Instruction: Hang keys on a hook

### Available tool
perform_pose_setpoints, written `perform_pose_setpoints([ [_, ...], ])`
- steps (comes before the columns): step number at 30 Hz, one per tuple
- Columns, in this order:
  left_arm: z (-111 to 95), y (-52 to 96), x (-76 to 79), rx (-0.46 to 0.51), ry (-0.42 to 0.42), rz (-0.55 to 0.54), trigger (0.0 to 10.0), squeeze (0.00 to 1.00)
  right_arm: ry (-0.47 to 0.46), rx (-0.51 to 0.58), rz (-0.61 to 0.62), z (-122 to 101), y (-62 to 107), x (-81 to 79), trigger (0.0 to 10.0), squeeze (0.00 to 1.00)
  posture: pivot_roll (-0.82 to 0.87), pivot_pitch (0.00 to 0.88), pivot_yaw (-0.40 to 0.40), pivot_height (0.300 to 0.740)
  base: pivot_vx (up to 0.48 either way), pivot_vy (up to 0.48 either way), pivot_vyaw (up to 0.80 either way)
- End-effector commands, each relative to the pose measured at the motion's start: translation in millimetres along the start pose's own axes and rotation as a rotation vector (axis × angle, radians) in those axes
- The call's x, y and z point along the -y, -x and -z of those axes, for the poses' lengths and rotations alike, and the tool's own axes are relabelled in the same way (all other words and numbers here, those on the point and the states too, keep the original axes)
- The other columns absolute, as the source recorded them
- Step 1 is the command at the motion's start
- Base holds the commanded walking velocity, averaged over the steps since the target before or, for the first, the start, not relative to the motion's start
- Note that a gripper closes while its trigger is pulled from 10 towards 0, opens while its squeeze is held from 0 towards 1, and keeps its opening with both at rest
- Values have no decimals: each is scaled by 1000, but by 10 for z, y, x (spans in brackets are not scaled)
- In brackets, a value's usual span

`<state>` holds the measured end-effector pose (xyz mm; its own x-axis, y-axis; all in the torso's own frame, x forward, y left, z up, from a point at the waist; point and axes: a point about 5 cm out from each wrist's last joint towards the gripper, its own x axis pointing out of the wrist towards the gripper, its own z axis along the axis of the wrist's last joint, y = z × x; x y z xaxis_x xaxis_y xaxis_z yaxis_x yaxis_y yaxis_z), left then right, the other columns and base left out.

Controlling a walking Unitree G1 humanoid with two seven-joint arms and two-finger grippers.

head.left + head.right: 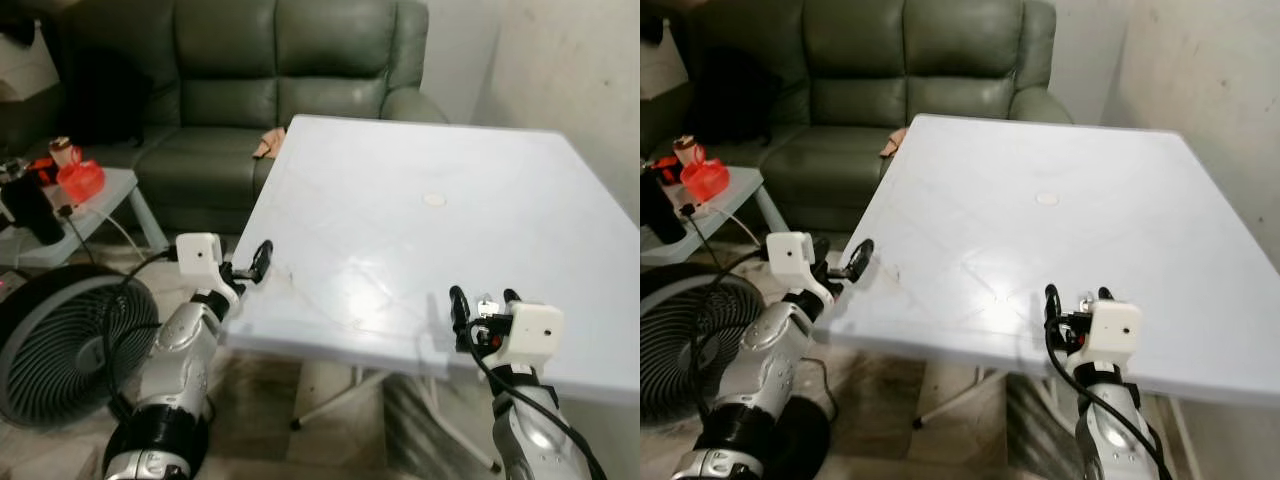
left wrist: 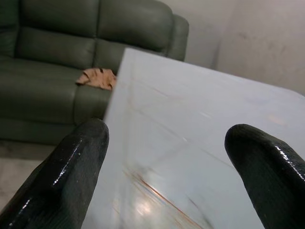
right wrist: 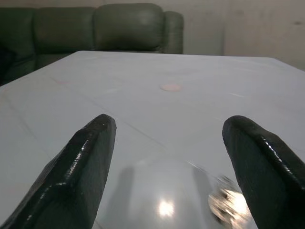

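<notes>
Now both grippers sit at the near edge of the white surface (image 1: pixel 420 240), fingers spread.

Nearest, the right gripper (image 1: pixel 485 310) rests over the surface's front edge with its two black fingers (image 3: pixel 86 157) wide apart and holding nothing; the keys (image 3: pixel 228 204), a small blurred glint of metal, lie on the surface just beside one of those fingers. At the front left corner the left gripper (image 1: pixel 250 265) hovers with its fingers (image 2: pixel 71 167) also parted and empty. Farther along the surface lies a small round mark (image 1: pixel 434 200). Off to the left stand a black fan (image 1: pixel 60 340) on the floor and a side table (image 1: pixel 105 195) with a red object (image 1: pixel 80 180). Beyond, a green sofa (image 1: pixel 280 80) carries a tan cloth (image 2: pixel 97 78).
</notes>
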<state>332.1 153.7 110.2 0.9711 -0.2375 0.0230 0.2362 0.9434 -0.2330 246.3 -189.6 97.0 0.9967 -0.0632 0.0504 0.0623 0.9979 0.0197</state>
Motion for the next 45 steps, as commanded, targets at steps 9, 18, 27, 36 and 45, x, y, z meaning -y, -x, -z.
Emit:
perform_pose_setpoints([
  [9, -17, 52, 142, 20, -109, 125, 10000, 0, 29, -13, 49, -2, -51, -32, 10000, 0, -45, 0, 9, 732, 0, 0, 0],
  [18, 34, 91, 238, 16, -135, 184, 10000, 0, 36, -23, 1, -1, -60, -43, 10000, 0, -42, 0, 6, 732, 0, 0, 0],
  [27, 73, 101, 295, 7, -152, 217, 10000, 0, 23, -35, -12, 12, -68, -62, 10000, 0, -43, 0, -2, 732, 0, 0, -357],
  [36, 85, 112, 353, 4, -190, 268, 10000, 0, 27, -40, -14, 20, -73, -56, 10000, 0, -48, 0, 1, 732, 0, 0, -687],
  [45, 84, 122, 412, 18, -146, 295, 10000, 0, 26, -41, -15, 28, -63, -63, 10000, 0, -53, 0, 4, 732, 0, -311, -692],
])
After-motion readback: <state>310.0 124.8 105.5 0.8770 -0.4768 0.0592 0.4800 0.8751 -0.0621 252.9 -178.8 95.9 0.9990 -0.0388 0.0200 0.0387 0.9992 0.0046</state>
